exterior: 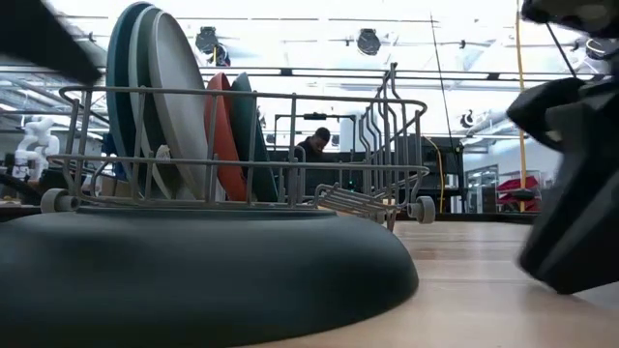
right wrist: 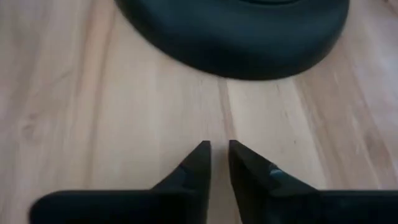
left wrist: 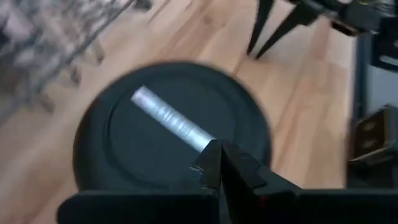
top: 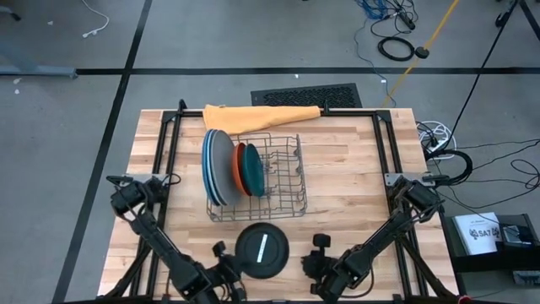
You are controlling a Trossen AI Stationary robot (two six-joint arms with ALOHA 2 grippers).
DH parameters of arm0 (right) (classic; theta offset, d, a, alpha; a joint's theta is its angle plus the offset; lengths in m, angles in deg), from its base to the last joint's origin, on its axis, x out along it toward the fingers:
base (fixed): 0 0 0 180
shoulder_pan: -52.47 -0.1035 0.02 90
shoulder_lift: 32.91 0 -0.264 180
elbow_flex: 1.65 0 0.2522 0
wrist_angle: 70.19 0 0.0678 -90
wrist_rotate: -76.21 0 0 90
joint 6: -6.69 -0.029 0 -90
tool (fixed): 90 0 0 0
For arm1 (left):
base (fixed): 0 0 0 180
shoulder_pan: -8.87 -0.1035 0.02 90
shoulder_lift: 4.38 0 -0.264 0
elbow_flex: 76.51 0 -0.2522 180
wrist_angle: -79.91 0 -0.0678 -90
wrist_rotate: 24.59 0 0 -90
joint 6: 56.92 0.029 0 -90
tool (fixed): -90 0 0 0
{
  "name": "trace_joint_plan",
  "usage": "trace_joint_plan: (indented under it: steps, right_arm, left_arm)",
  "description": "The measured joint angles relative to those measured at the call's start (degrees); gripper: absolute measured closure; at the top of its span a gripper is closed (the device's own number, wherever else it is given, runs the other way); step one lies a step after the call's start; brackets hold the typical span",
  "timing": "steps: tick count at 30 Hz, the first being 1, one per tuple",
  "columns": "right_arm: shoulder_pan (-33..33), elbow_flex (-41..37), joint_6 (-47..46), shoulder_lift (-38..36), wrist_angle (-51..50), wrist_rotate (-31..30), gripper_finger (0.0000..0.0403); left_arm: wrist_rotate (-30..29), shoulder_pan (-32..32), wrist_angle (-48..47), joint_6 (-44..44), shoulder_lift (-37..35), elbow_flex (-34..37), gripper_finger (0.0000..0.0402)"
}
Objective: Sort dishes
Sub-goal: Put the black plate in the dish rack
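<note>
A black plate with a white stripe (top: 261, 251) lies upside down on the table by the near edge, resting on its rim. Light blue, blue and grey plates (top: 218, 167) and smaller orange (top: 241, 167) and teal (top: 255, 169) ones stand on edge in the wire rack (top: 285, 181). My left gripper (left wrist: 214, 150) is shut, its tips over the black plate's upturned base (left wrist: 168, 124), coming from the plate's left. My right gripper (right wrist: 219, 149) hangs low over bare wood just right of the black plate's rim (right wrist: 249, 56), with a narrow gap between its fingers and nothing in it. My left gripper's shut fingertips (left wrist: 208, 155) slant down over the black plate's upturned base beside the white stripe's end (left wrist: 199, 138). I cannot tell whether they touch it.
A folded orange cloth (top: 261, 116) lies at the table's far edge behind the rack. The rack's right half holds no plates. Bare wood lies to the left and right of the rack. A person (exterior: 314, 145) shows far off in the room.
</note>
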State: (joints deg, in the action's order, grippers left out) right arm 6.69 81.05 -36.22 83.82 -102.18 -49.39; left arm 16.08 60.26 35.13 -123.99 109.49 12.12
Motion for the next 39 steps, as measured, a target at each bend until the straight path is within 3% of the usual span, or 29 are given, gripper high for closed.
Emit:
trace_joint_plan:
  steps: [3,6,13,19,29,35,39]
  right_arm:
    - [0.5,0.0,0.2,0.2,0.3,-0.3,0.0320]
    - [0.7,0.0,1.6,-0.2,1.8,-1.3,0.0281]
    - [1.5,0.0,9.0,-0.6,6.3,-3.1,0.0191]
    - [4.6,-2.5,10.9,-0.6,9.3,2.5,0.0146]
    - [6.8,-4.1,13.8,-1.0,11.5,6.7,0.0142]
    - [11.6,-4.1,17.5,-1.4,11.0,17.0,0.0131]
    - [13.7,-4.1,20.9,-1.4,11.2,19.4,0.0116]
  left_arm:
    - [-0.5,2.2,2.5,-6.7,0.0,4.4,0.0368]
    - [1.3,4.2,4.3,-7.6,0.0,6.6,0.0330]
    - [1.0,6.1,2.2,-2.0,0.0,7.2,0.0207]
    - [1.3,4.8,0.7,-0.8,0.1,10.8,0.0123]
    - [6.2,5.0,3.3,-3.5,-0.4,17.7,0.0111]
    - [6.1,5.0,11.1,0.1,-0.6,21.5,0.0111]
    - [5.6,5.4,14.5,1.3,-1.3,23.9,0.0111]
